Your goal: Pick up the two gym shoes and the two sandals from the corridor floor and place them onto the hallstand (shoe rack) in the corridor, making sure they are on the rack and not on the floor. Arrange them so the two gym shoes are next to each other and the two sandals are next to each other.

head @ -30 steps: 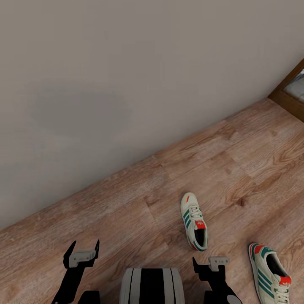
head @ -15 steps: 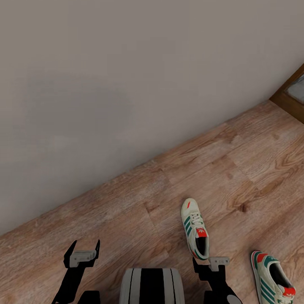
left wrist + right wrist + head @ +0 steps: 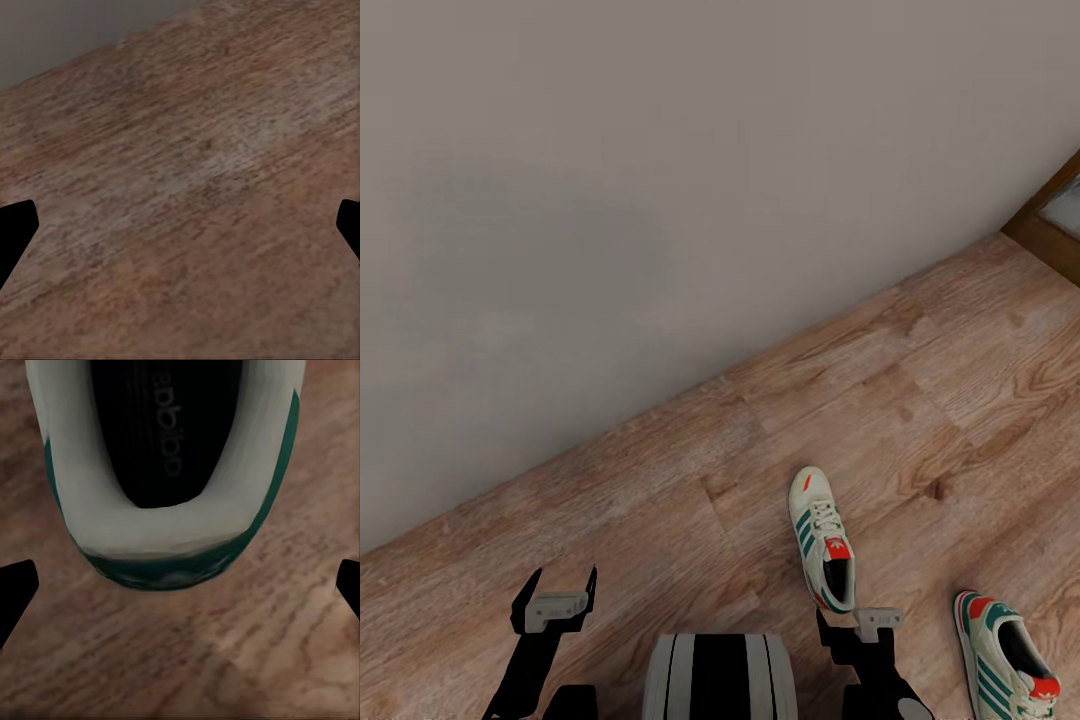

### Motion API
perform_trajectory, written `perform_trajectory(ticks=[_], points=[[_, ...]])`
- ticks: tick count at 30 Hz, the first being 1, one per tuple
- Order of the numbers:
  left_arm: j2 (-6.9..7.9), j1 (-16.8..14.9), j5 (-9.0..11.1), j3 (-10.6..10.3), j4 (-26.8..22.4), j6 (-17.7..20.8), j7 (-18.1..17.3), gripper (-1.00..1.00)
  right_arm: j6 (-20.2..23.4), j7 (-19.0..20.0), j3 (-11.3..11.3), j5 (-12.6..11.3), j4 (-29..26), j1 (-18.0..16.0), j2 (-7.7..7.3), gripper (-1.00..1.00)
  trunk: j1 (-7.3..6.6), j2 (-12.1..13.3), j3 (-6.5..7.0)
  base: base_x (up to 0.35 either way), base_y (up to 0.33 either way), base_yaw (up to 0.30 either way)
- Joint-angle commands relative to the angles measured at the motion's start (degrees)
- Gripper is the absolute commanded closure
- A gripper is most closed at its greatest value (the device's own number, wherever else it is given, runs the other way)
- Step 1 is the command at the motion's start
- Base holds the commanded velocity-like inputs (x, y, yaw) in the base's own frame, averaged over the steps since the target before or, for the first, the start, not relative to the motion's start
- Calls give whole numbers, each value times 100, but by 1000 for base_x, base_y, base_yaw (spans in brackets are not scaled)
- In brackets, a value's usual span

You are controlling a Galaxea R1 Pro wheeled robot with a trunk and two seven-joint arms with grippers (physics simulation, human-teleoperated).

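1. The black right gripper (image 3: 860, 628) is hanging low at the near right with its fingers spread and nothing between them; in the right wrist view its two dark fingertips (image 3: 16, 589) are sitting wide apart at the edges.
2. The black left gripper (image 3: 553, 600) is hanging at the near left, likewise spread and holding nothing, over bare planks.
3. The nearer cream-white sneaker with green side stripes (image 3: 821, 538) is lying on the light brown wood-plank corridor floor (image 3: 920, 400) just beyond the right gripper, heel toward the robot and toe pointing away; the right wrist view is looking straight down on its green heel rim and dark insole (image 3: 169, 450), which lie ahead of the fingertips and not yet between them.
4. The second matching sneaker (image 3: 1005, 655) is lying further right, near the bottom right corner, well apart from the first.
5. A plain grey wall (image 3: 660, 200) is filling the far side, with a brown wooden frame (image 3: 1050, 215) at the far right.
6. Judging by this, the task is barely starting: both gym shoes are on the floor, ungrasped, and every placement seems left to do.
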Motion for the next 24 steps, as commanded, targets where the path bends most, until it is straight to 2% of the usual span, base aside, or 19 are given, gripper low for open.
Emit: perform_trajectory(ticks=[1, 14, 24], points=[[-1, -2, -12, 5, 2, -16, -1, -100, -18, 10, -5, 1, 3, -1, 2, -100, 2, -2, -25, 0, 0, 0], [3, -2, -12, 4, -4, -16, -2, -100, -18, 6, -5, 2, 2, -1, 11, -100, 35, -20, -390, 0, 0, 0], [2, -2, -12, 4, -17, -16, 3, -100, -17, 8, -5, 3, -1, -1, 7, -100, 35, -20, -466, 0, 0, 0]])
